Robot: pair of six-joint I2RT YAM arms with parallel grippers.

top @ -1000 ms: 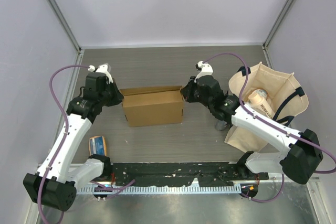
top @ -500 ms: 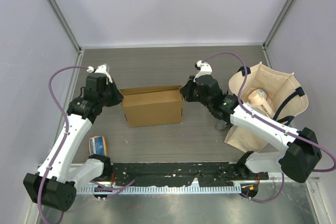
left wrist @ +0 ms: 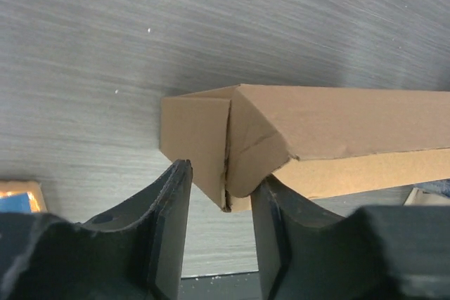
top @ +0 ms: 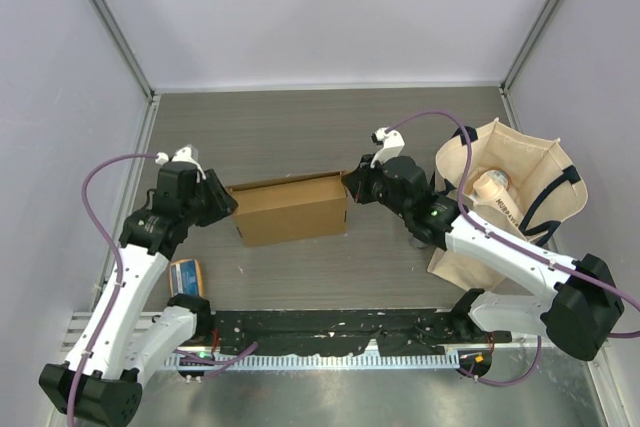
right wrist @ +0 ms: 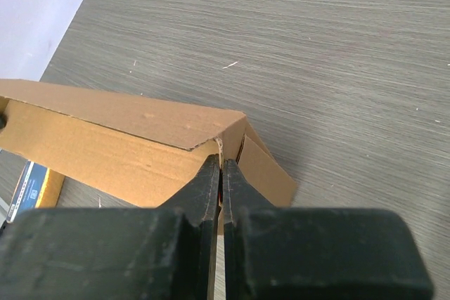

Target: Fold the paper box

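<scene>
Our left gripper [top: 222, 203] sits at the left end of the box [top: 290, 209], and the right gripper [top: 350, 187] sits at its right end. The box lies between them on the table [top: 300, 127], its long axis running left to right, and each arm is about equally near its own end. A tote [top: 510, 197] lies to the right, and a packet [top: 185, 275] lies near the left arm.

From the left wrist, we see the jaws spread and straddling the box's end corner, where two flaps overlap. Neither finger [left wrist: 172, 201] clearly presses the cardboard. It is plain brown and matte, with a raw corrugated edge and a creased diagonal fold.

From the right wrist, the fingers [right wrist: 207, 184] are pressed nearly together, apparently pinching the thin edge of an end flap. We judge that the coming move turns on pushing these end flaps inward along the long axis.
</scene>
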